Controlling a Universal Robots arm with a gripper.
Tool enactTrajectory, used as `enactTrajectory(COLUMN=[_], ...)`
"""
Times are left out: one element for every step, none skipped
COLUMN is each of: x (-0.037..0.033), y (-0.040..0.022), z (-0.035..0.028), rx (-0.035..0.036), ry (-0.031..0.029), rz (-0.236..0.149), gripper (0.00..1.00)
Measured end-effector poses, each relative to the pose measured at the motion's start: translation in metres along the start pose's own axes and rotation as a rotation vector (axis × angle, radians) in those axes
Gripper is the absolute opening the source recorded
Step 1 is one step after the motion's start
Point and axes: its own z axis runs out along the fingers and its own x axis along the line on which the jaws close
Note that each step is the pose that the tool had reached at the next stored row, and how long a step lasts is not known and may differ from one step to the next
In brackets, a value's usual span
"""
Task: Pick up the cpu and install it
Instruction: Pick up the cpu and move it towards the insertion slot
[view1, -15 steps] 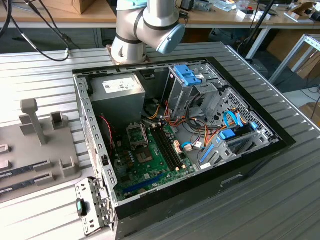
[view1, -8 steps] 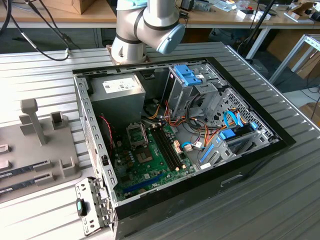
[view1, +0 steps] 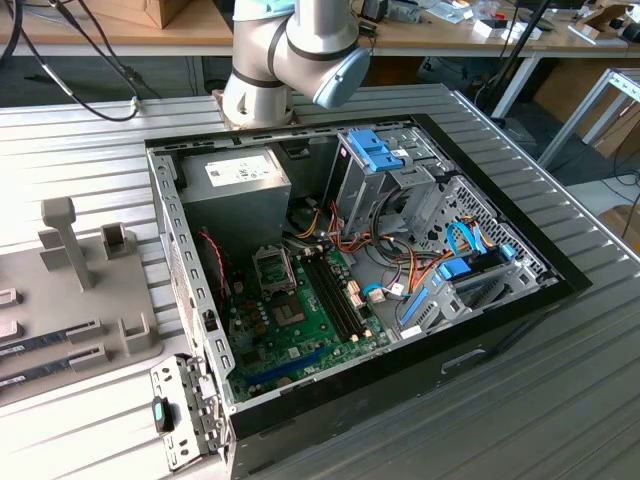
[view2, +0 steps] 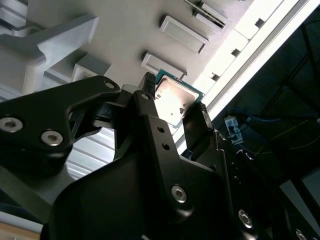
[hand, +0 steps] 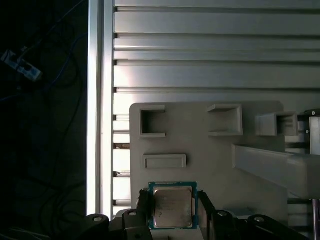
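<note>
The cpu (hand: 172, 206), a small square chip with a silvery top and a thin green rim, sits between the two black fingertips of my gripper (hand: 173, 210). A finger (hand: 143, 209) presses on each of two opposite edges. The second wrist view shows the same grasp: the cpu (view2: 173, 98) is held in the gripper (view2: 174, 100), well above the grey tray (view2: 125, 35). In the exterior view the open computer case (view1: 500, 310) lies on the table with its green motherboard (view1: 300, 330) and the empty processor socket (view1: 272, 268) facing up.
The grey tray (view1: 90, 300) with its posts and slots lies at the exterior view's left, on the ribbed metal table (view1: 560, 400). Inside the case are a grey power-supply box (view1: 235, 185), drive cages with blue clips (view1: 380, 150) and loose cables. The arm's base (view1: 270, 60) stands behind the case.
</note>
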Motion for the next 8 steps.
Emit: enactTrajectory(x=[0.0,0.0,0.0,0.0,0.0,-0.0001,-0.0001,-0.0001], y=[0.0,0.0,0.0,0.0001,0.0001,0.0001,0.0001,0.0001], z=[-0.0003,-0.0006,-0.0009,-0.0012,-0.0016,-0.0019,-0.0022,-0.0025], rx=[-0.0004,-0.0008,-0.0012,-0.0013,-0.0013,-0.0013,-0.0013,-0.0013], ry=[0.0001,0.0,-0.0001,0.0,0.0001,0.0001,0.0,0.0], rz=[0.0,0.0,0.0,0.0,0.0,0.0,0.0,0.0], gripper=[0.47,0.47,0.47,0.47,0.47,0.47,0.47,0.47])
